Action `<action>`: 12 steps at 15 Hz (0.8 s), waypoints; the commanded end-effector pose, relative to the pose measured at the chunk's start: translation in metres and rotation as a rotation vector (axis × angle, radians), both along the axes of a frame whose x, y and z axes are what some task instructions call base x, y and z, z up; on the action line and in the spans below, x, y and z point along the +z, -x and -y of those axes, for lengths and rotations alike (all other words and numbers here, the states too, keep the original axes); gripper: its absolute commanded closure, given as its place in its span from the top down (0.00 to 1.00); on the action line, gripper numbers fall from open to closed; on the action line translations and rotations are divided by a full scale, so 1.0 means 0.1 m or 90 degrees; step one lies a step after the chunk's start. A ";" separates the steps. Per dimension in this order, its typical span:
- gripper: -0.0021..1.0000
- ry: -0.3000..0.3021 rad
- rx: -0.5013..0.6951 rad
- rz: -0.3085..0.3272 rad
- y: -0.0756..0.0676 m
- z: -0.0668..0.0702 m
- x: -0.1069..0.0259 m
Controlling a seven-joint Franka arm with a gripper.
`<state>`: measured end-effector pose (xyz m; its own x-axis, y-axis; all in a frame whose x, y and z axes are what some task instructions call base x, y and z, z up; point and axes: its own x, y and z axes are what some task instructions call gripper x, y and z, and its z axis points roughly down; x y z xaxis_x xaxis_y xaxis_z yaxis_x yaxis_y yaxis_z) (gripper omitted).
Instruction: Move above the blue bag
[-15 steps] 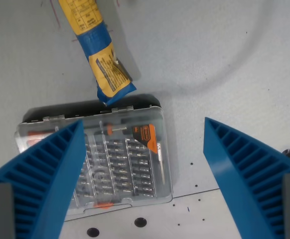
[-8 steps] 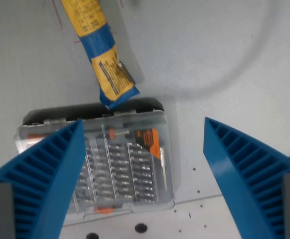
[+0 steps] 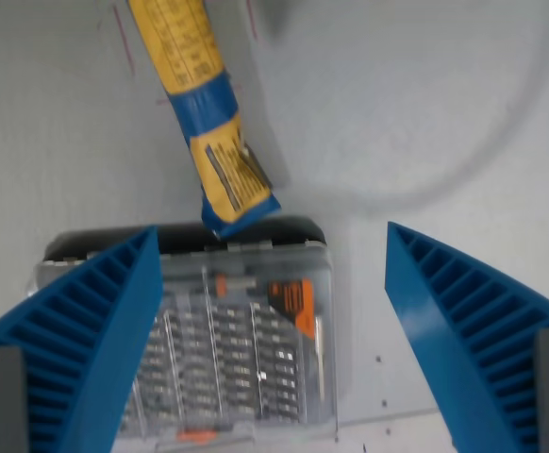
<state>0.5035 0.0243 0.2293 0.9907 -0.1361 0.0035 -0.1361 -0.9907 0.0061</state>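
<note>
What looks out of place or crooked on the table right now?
The blue and yellow bag lies at a slant, and its lower end seems to overlap the back edge of the clear bit case. Nothing looks spilled or broken. The open gripper holds nothing.

Setting reads as a lab or workshop bench; pale grey work surface (image 3: 425, 113) with thin red pen marks (image 3: 124, 42) at the far left; clear plastic screwdriver-bit case (image 3: 227, 349) lying near, bits in rows inside; small dark holes (image 3: 380, 359) dot the surface near right.
</note>
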 end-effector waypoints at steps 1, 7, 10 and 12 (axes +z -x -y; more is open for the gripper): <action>1.00 0.031 0.068 -0.020 -0.14 -0.05 -0.07; 1.00 0.040 0.103 -0.016 -0.27 -0.14 -0.29; 1.00 0.041 0.119 -0.013 -0.33 -0.17 -0.40; 1.00 0.043 0.126 -0.012 -0.37 -0.20 -0.47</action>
<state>0.5329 0.0419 0.1824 0.9995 -0.0319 0.0006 -0.0319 -0.9994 0.0137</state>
